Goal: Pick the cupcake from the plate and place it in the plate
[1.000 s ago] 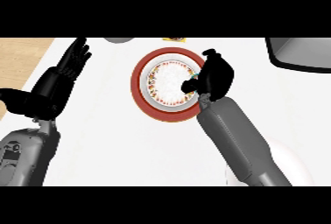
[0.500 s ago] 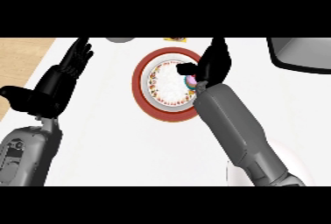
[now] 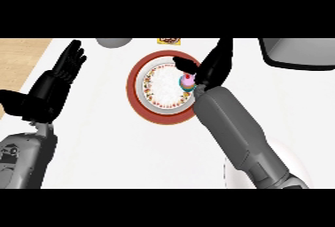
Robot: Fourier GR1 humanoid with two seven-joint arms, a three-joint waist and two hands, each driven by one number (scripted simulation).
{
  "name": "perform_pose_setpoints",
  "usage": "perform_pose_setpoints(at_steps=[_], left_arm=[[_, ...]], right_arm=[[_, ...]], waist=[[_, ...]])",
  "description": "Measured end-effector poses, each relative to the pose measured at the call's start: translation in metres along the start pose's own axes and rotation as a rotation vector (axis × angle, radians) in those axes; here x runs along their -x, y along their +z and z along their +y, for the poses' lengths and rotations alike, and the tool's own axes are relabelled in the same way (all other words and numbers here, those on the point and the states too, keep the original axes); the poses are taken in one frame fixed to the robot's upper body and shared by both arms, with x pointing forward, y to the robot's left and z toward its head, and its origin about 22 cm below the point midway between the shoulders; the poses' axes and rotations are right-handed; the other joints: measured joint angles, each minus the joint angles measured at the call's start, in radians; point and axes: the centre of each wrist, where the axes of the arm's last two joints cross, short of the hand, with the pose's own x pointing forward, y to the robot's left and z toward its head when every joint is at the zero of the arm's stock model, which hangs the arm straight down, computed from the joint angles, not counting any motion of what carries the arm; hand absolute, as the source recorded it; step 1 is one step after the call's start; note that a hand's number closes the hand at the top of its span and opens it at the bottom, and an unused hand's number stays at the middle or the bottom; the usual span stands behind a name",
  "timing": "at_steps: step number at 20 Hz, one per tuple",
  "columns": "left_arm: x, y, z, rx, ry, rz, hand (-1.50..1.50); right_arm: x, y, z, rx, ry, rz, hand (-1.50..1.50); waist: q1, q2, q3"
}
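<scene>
A plate with a red rim [image 3: 135,88] and a white, speckled centre lies on the white counter, near its back. The cupcake [image 3: 188,82], pink on top with a teal wrapper, sits at the plate's right side. My right hand [image 3: 215,66] is over the plate's right edge, just right of the cupcake. Its fingers point straight away from me and its thumb reaches left above the cupcake. The wrist hides almost none of the cupcake. My left hand [image 3: 57,84] rests open at the left, fingers up, well clear of the plate.
A grey round object [image 3: 114,42] and a small yellow-brown item [image 3: 169,41] sit at the back edge. A dark-rimmed container [image 3: 297,55] is at the back right. A white round shape [image 3: 288,162] shows beside my right forearm. Wooden surface [image 3: 20,57] lies at far left.
My right hand went from curled over the plate's right side to straight fingers pointing away. The cupcake, hidden before, now shows beside the palm. The left hand stayed still.
</scene>
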Motion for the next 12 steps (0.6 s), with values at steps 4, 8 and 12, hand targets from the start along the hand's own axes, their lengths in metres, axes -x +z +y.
perform_pose_setpoints(at_steps=[4,8,12], left_arm=[[0.003,0.008,0.007,-0.028,-0.005,0.017,0.00],[0.005,0.015,0.015,-0.055,-0.012,0.039,0.00],[0.000,0.022,0.019,-0.076,-0.016,0.047,0.00]], right_arm=[[0.018,0.013,-0.001,0.022,-0.057,0.008,-1.50],[0.038,0.032,-0.010,0.022,-0.106,-0.004,-1.50],[0.058,0.053,-0.031,0.016,-0.142,-0.007,-1.50]], waist=[[-0.030,-0.010,0.000],[-0.063,-0.018,-0.001],[-0.085,-0.022,-0.001]])
